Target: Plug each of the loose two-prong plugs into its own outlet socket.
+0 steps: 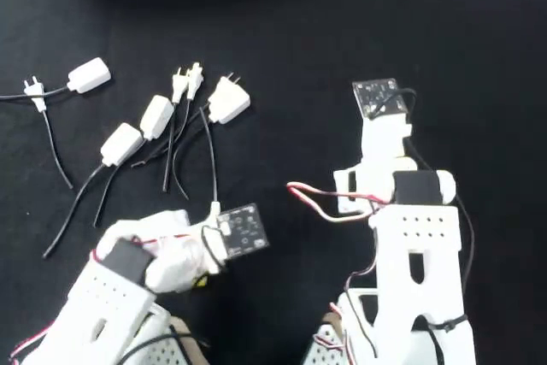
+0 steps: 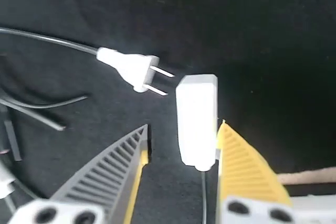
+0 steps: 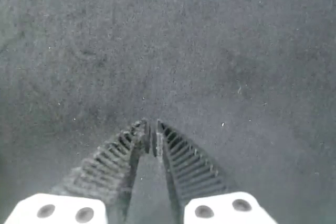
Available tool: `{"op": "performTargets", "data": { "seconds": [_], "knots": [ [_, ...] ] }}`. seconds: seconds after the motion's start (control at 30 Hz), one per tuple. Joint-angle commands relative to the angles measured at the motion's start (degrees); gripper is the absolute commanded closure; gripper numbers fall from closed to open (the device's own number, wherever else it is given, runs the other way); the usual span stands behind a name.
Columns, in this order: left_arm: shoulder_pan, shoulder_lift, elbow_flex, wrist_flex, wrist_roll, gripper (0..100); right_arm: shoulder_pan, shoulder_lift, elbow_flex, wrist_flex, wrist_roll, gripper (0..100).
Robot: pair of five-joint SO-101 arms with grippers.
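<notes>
My left gripper stands open over the black cloth. A white outlet socket block sits between its fingers, close against the yellow finger and apart from the grey finger. Just beyond the block lies a white two-prong plug, its prongs pointing at the block. In the high view several more white sockets and plugs lie at the back left. My right gripper is shut on nothing, over bare cloth.
Black cables trail from the plugs and sockets toward the left arm. One socket and a small plug lie at the far left. The right arm stands mid-right, away from the cluster.
</notes>
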State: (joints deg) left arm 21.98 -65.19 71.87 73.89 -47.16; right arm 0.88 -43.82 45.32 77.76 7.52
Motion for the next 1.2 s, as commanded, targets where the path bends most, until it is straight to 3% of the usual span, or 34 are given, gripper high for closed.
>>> {"op": "performTargets", "data": {
  "seconds": [0.0,0.27,0.47,0.63,0.83,1.0,1.17],
  "knots": [
    [0.1,5.2,0.7,-5.2,-0.4,79,0.7,0.3,-2.0,0.4,0.2,97.5],
    [0.0,11.3,6.2,-14.7,-0.1,79,0.7,0.3,-2.0,0.4,0.4,97.5],
    [0.1,12.7,5.7,-15.9,2.2,80,0.7,0.3,-2.0,0.2,0.4,97.5],
    [0.0,12.2,5.6,-15.9,4.6,97,0.7,0.2,-2.0,0.2,0.4,97.5],
    [-1.1,12.2,2.0,-15.3,6.8,96,0.7,0.2,-2.0,0.3,0.4,97.5],
    [-8.0,12.1,-3.8,-12.0,3.7,96,0.7,0.2,-2.0,0.3,0.4,97.5],
    [-18.1,12.7,-9.5,-12.3,-5.1,96,0.7,0.2,-2.0,0.3,0.4,97.5]
  ]
}}
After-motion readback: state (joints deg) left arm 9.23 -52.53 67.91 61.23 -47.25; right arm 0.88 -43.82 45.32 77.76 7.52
